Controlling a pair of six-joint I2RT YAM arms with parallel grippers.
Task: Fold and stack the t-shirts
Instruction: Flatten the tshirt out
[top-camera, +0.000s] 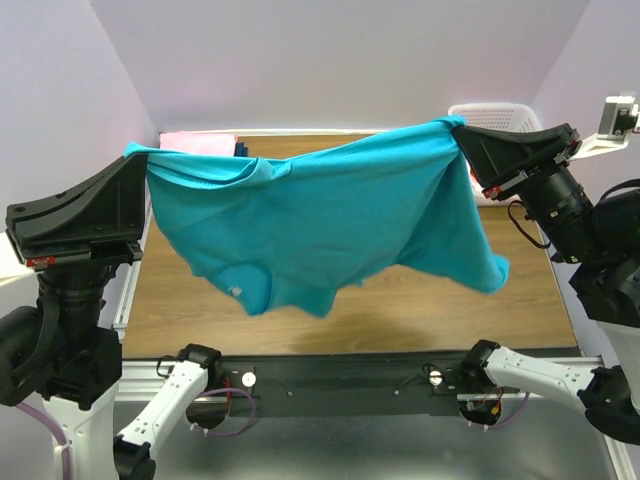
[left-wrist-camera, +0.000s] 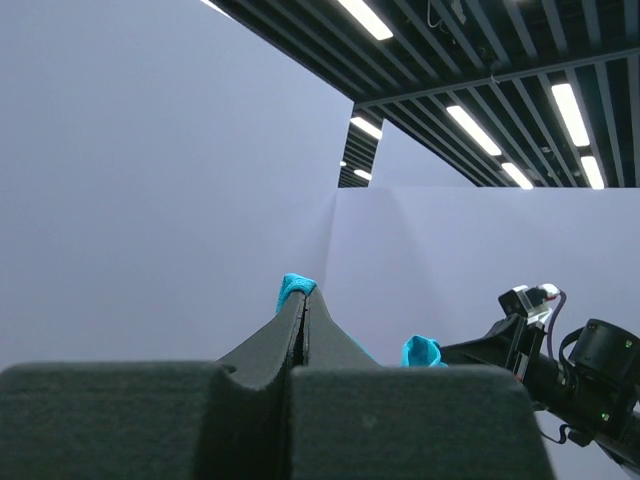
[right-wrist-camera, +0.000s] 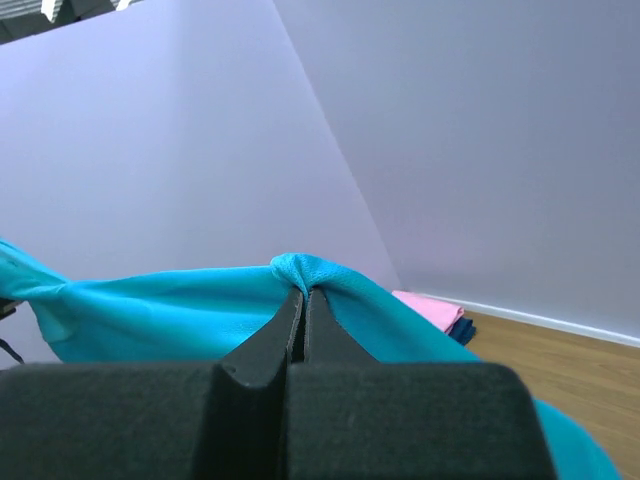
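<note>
Teal t-shirt (top-camera: 320, 225) aloft over table (top-camera: 400, 310), strung L-to-R, long axis across table width, hem sagging twd table's near edge. L jaws clamped on one top corner, R jaws clamped on other; shared hold, neither arm nearer. Pink t-shirt (top-camera: 198, 142) at table's far-left corner. Next, prob: open both jaws, let shirt go high over table.

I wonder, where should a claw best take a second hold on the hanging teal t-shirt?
Probably the drooping lower corner of the teal t-shirt, below the right claw. Come level from the right: that corner hangs free above the table as a narrow flap, while the left claw and right claw pinch the top edge.
</note>
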